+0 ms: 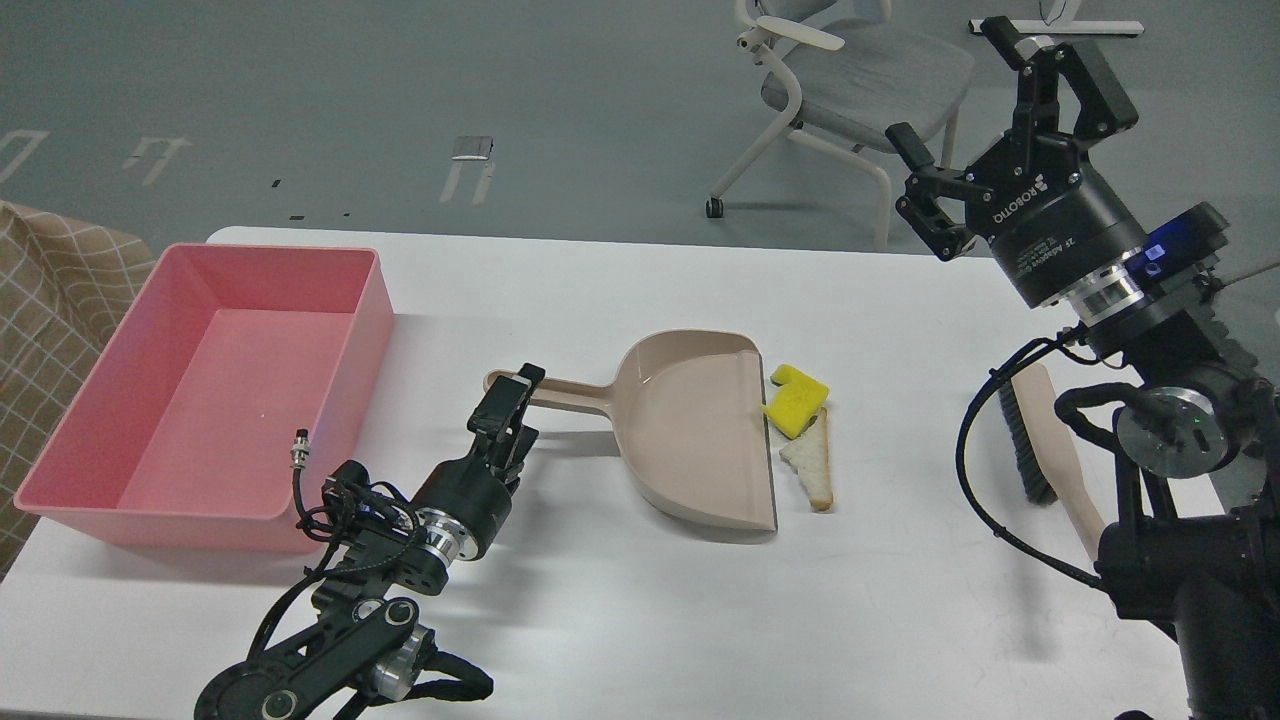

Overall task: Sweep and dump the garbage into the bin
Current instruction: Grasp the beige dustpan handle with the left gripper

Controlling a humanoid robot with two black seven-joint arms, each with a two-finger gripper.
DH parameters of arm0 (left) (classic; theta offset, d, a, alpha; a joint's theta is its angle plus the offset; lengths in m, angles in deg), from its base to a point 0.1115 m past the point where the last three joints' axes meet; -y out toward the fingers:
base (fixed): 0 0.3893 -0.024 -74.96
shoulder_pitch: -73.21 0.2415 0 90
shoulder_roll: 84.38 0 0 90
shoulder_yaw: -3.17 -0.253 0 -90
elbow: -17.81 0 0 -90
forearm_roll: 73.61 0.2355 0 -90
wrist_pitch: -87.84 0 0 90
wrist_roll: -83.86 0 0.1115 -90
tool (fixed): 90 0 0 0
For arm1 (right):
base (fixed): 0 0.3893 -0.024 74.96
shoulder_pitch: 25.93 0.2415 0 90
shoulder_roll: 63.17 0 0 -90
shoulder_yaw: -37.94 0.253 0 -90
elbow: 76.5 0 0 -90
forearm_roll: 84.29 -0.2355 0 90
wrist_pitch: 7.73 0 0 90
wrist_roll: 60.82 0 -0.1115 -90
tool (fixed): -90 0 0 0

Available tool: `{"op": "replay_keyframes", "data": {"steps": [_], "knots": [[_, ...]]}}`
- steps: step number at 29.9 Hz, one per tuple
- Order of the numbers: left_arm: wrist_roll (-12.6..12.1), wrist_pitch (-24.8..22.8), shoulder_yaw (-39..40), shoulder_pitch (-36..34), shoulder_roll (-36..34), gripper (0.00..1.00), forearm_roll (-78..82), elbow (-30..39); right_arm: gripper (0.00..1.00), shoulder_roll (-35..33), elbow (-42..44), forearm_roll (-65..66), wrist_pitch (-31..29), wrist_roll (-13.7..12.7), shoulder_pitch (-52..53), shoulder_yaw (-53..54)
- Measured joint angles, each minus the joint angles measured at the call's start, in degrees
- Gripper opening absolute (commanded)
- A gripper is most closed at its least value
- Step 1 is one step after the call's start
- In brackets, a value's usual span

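The yellow sponge block [796, 402] and the triangular bread slice [811, 462] lie on the white table, just right of the open mouth of a beige dustpan [695, 430]. The pink bin [215, 385] stands empty at the table's left. My left gripper [518, 408] is low at the end of the dustpan's handle [560, 393], open, with one finger above the handle and one below it. My right gripper [955, 90] is open and empty, held high above the table's far right.
A brush [1040, 440] with a beige handle and black bristles lies at the right, partly behind my right arm. A grey office chair [850, 80] stands beyond the table. A checked cloth [50, 290] lies left of the bin.
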Motion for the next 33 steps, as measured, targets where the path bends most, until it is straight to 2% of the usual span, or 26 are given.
{"op": "replay_keyframes", "data": {"steps": [33], "knots": [[0.92,2.06,-3.83,-5.32,4.36,0.97,0.05,-5.83,1.00,0.00,-0.11,0.05,0.00,-0.03,-0.21,0.52]]}}
